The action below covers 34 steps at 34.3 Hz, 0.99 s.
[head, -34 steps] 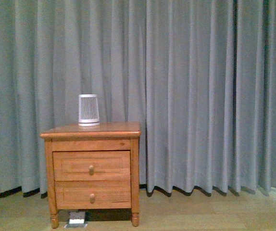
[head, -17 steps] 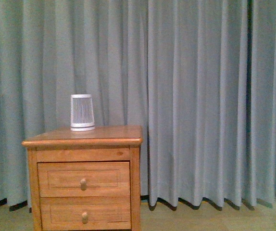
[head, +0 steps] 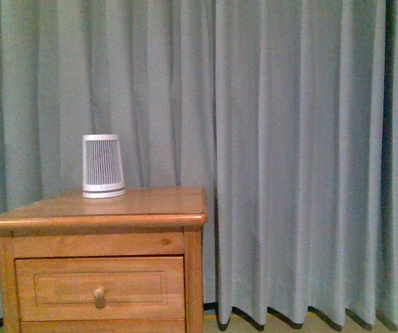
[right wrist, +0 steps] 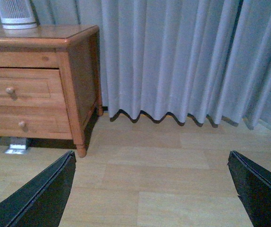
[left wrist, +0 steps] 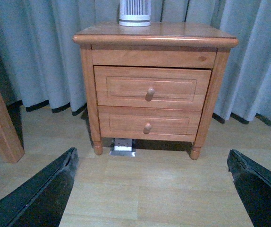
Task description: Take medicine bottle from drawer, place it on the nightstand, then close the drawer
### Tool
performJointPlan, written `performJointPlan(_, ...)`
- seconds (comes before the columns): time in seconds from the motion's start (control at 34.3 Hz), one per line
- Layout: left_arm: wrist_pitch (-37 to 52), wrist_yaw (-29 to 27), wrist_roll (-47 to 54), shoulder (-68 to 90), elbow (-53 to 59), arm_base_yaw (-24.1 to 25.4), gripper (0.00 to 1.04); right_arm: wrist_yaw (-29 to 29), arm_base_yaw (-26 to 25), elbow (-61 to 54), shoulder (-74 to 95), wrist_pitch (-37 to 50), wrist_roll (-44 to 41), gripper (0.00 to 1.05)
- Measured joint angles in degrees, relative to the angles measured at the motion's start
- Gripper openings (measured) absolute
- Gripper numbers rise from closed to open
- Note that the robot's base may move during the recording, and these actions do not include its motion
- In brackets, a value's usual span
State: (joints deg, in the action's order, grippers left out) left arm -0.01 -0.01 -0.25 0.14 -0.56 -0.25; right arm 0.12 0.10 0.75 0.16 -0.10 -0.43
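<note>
Left gripper (left wrist: 150, 153): we see its two dark fingers (left wrist: 46, 194) spread wide apart, with nothing between them.
Right gripper (right wrist: 150, 153): its jaws are likewise spread wide and hold nothing.
Floor: pale wood-plank flooring (left wrist: 140, 189) lies below both grippers.
Floor box: a small white-and-grey box (left wrist: 122, 146) sits on the planks under the cabinet, ahead of the left gripper.
Nightstand: the honey-brown wooden nightstand (left wrist: 154, 41) with a rounded-edge top stands straight ahead of the left gripper, well apart from it, and off to the left-arm side of the right gripper.
Upper drawer: the framed-panel upper drawer (left wrist: 126, 87) with a small round wooden knob (left wrist: 150, 92) faces the left gripper, and its front hides the inside.
Lower drawer: the matching lower drawer (left wrist: 126, 124) sits just beneath.
Medicine bottle: we cannot see the tiny white medicine bottle in any view, so we cannot tell where it lies.
Canister: a white ribbed, tapered canister (head: 102, 166) stands upright at the back of the top.
Curtain: a grey-blue pleated curtain (head: 289, 152) hangs farthest from both grippers.
</note>
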Motion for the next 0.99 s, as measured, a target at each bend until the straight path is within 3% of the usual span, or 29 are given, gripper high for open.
performJointPlan(0.5,0.0,0.0,0.0,0.1,0.0,0.0,0.98,0.0,0.0,0.0,0.1,0.0,0.0,0.98)
performJointPlan(0.61,-11.3,3.3,-2.5,5.5,-3.5,0.4,0.98,0.0,0.0,0.0,0.1,0.0,0.0,0.98)
performJointPlan(0.73,-12.2,6.0,-4.6,8.5,-4.0,1.2,0.98,0.0,0.0,0.0,0.1,0.0,0.0,0.98)
performJointPlan(0.82,-4.9,8.6,-7.2,18.7,-5.4,3.1,0.98,0.0,0.0,0.0,0.1,0.0,0.0,0.98)
performJointPlan(0.99,26.2,4.8,-8.0,52.6,-9.6,-0.7,0.98,0.0,0.0,0.0,0.1,0.0,0.0,0.98)
